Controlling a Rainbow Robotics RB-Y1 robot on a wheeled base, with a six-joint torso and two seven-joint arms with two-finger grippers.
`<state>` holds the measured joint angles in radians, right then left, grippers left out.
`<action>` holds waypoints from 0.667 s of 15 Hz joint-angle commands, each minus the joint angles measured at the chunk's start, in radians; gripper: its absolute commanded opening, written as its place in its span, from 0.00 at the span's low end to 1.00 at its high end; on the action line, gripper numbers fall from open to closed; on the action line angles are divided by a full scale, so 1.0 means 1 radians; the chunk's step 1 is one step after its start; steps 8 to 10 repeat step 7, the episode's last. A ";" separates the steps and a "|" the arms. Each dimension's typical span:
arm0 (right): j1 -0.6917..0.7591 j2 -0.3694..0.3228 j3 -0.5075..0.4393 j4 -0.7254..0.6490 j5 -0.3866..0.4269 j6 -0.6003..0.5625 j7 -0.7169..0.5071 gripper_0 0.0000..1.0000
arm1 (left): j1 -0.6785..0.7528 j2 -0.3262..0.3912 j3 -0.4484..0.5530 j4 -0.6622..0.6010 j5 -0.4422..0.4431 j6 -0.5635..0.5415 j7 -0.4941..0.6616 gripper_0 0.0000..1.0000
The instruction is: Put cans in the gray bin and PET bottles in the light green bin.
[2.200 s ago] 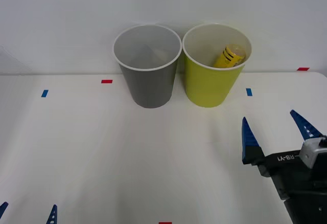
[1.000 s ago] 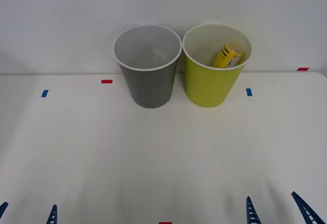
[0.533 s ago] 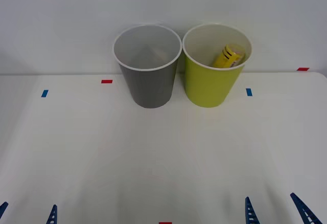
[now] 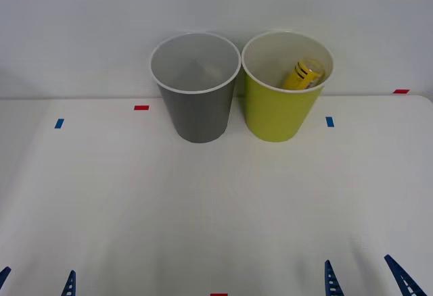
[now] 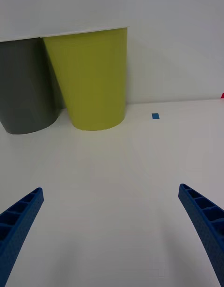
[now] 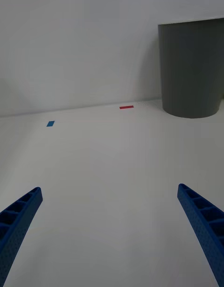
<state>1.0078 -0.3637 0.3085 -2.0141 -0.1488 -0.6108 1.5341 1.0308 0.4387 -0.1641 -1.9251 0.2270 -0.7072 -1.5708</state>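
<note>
Front view: the PET bottle leans inside my light green bin, so I park the left tool and right tool wide open and empty-handed at the worktop's near edge.

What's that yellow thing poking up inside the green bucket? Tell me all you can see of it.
It is a small plastic bottle with a yellow wrap label carrying black print. It leans tilted inside the round yellow-green bin with the white rim, resting against the pale inner wall on the robot's right side. Its lower part is hidden below the rim.
</note>
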 commanded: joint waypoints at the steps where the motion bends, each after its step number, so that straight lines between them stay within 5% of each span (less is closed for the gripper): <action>1: 0.000 0.000 0.000 0.000 0.000 0.000 0.000 1.00 | 0.000 0.000 0.000 0.000 0.000 0.000 0.000 1.00; 10: 0.000 0.000 0.000 0.000 0.000 0.000 0.000 1.00 | 0.000 0.000 0.000 0.000 0.000 0.000 0.000 1.00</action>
